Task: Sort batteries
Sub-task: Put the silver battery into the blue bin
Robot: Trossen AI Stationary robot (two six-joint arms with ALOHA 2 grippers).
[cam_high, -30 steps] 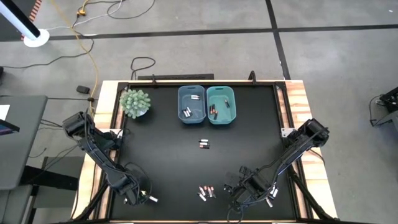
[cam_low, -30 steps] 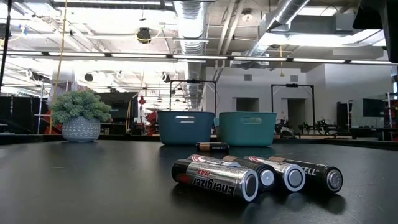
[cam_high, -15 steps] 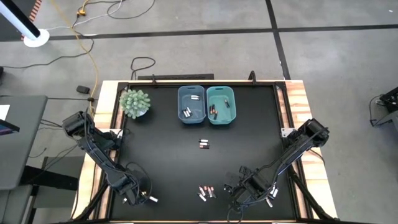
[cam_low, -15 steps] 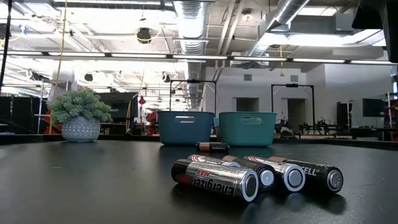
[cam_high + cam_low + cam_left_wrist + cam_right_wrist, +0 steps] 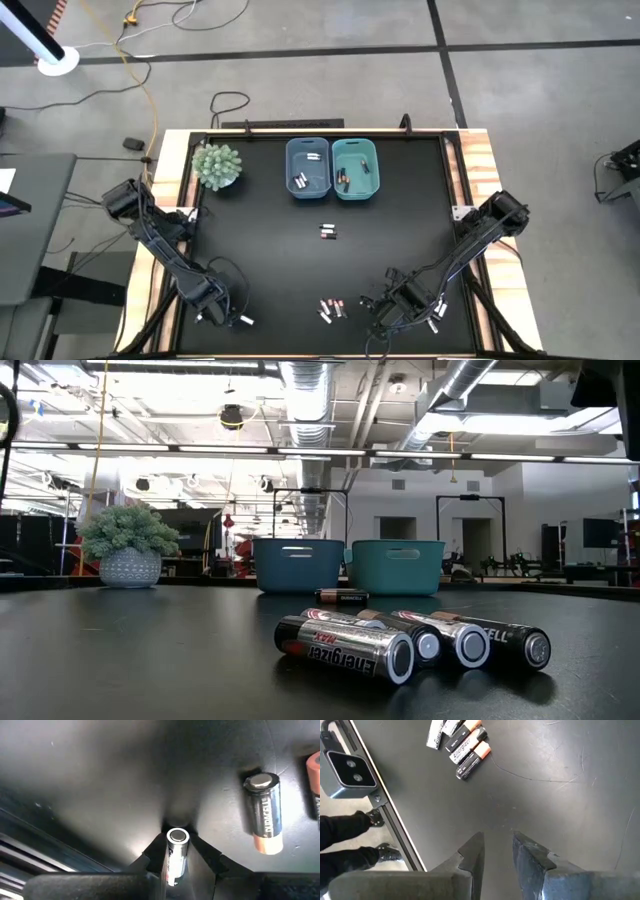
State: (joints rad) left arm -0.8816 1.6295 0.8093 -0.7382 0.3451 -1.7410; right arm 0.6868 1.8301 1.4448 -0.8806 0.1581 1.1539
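Five batteries [image 5: 332, 308] lie side by side near the table's near edge, close to the camera in the low view [image 5: 410, 642]. Three more batteries [image 5: 328, 232] lie mid-table. Others rest in the blue bin [image 5: 308, 166] and the teal bin [image 5: 356, 168]. My left gripper [image 5: 218, 314] sits at the near left corner, shut on a silvery battery [image 5: 175, 862]. A dark copper-ended battery [image 5: 263, 812] lies on the table beside it. My right gripper [image 5: 497, 851] is open above bare table, just right of the five batteries [image 5: 457, 742]. My left gripper pinches the silvery battery between its two fingers [image 5: 205, 857]. The battery lies along the fingers, and its flat end [image 5: 178, 837] faces up toward the wrist camera. Whether the battery touches the table I cannot tell.
A potted plant [image 5: 217, 165] stands at the far left, beside the bins. The low camera's housing [image 5: 345, 767] sits at the table's near edge. A person's legs [image 5: 345, 835] show beyond that edge. Bare black table lies between the bins and the near batteries.
My left arm has shifted slightly, with its cable loop now standing farther toward the table's middle. The batteries on the table have stayed where they were.
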